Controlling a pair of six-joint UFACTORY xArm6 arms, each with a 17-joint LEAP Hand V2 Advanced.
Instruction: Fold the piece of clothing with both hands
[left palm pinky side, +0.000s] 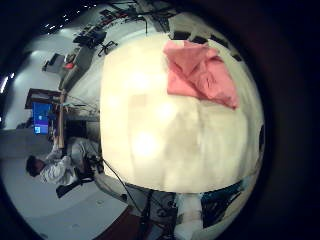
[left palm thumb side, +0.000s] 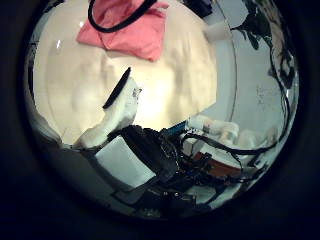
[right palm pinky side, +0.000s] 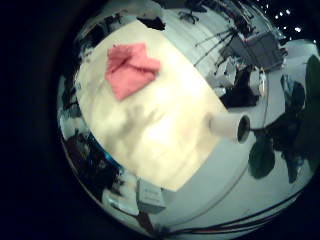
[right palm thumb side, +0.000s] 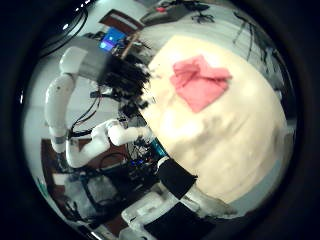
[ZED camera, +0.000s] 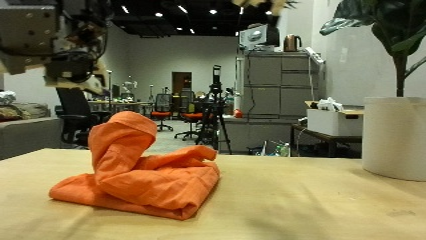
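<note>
The orange cloth (ZED camera: 140, 175) lies bunched on the counter (ZED camera: 320, 205), one end humped upward. A hand (ZED camera: 64, 50) hangs high above it, well clear, fingers relaxed and apart, holding nothing. The other hand's fingers: cannot tell.

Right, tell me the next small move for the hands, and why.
Probably bring both hands down toward the orange garment. It lies crumpled in a heap on the tan table with one part standing up, and the palm views show it small and distant, so neither hand is near it. A hand hangs high above, touching nothing.
</note>
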